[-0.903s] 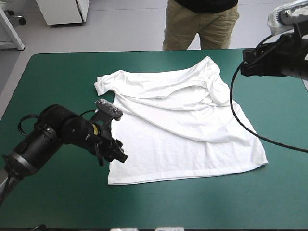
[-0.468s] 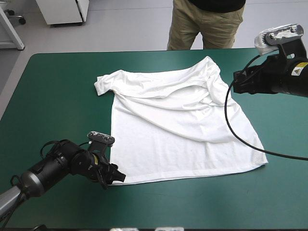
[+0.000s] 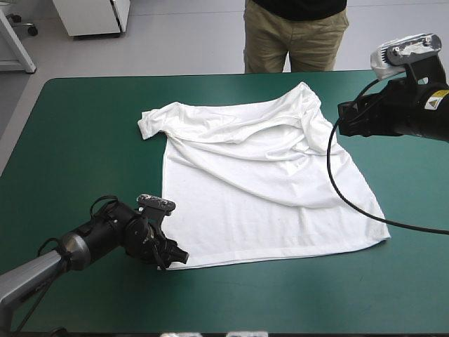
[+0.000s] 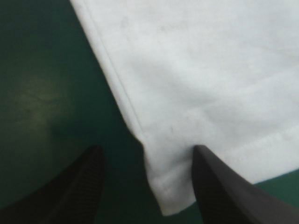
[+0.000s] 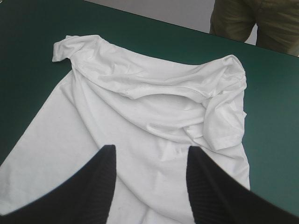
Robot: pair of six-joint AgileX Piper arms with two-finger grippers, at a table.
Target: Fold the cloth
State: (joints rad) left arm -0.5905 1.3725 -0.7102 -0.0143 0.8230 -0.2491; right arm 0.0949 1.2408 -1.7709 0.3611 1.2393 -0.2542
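T-shirt (image 3: 266, 189) spread flat mid-table on teal-green cover (image 3: 84, 126), far part rumpled. L gripper (image 4: 147, 151) low at near hem corner, fingers apart w/ corner between them, prob. lined up for pinch. R gripper (image 5: 149, 150) raised over shirt toward table's right edge, fingers apart, likely waiting for own grab. Sleeve on that side bunched, shape unclear. Can't tell if L fingers touch cloth.

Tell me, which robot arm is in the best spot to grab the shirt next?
Left, probably. The left gripper sits low at the T-shirt's near hem corner, its fingers open with that corner between them. The right gripper, open too, hangs above the shirt's far right side, touching nothing.
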